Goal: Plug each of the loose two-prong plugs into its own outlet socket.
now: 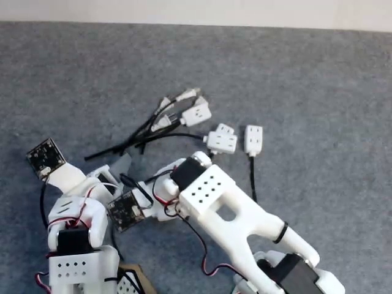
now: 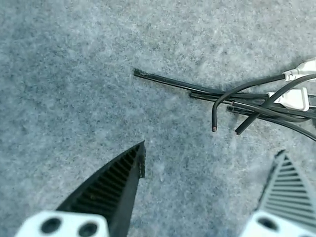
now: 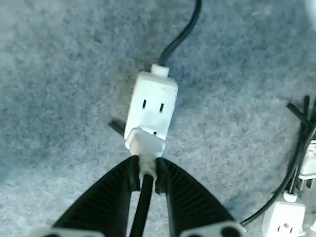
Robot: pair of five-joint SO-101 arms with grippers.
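The right gripper (image 3: pixel 146 170) is closed tight on the neck of a white two-prong plug (image 3: pixel 145 143), just where its black cord begins. The plug body touches the near end of a white outlet block (image 3: pixel 154 98). A free pair of slots shows on the block's top face. How deep the prongs sit cannot be told.

The left gripper (image 2: pixel 212 150) hangs wide open over bare carpet, holding nothing. Cut ends of black cords (image 2: pixel 173 82) lie just beyond its fingers, and a loose white plug (image 2: pixel 296 97) lies further along the cords.

From above, a second outlet block (image 1: pixel 253 139) lies near the right arm's tip. A third outlet block (image 1: pixel 197 114) sits further off in a tangle of cords with more loose plugs (image 1: pixel 163 122).

The likely trouble is that nothing holds the outlet block down. A push from the plug could slide it across the carpet instead of seating the prongs. The grip is on the narrow neck, so the plug could tilt and the prongs could jam or bend at an angle. The block's own cord (image 3: pixel 185 29) could also twist it off line. If the fingers let go of a half-seated plug, it may drop out. The tangled cords could drag neighbouring plugs when one is lifted.

The surface is a grey, short-pile carpet (image 1: pixel 318 79) covering the whole work area. A pale strip (image 1: pixel 196 11) runs along its far edge, and nothing more of the room can be made out.
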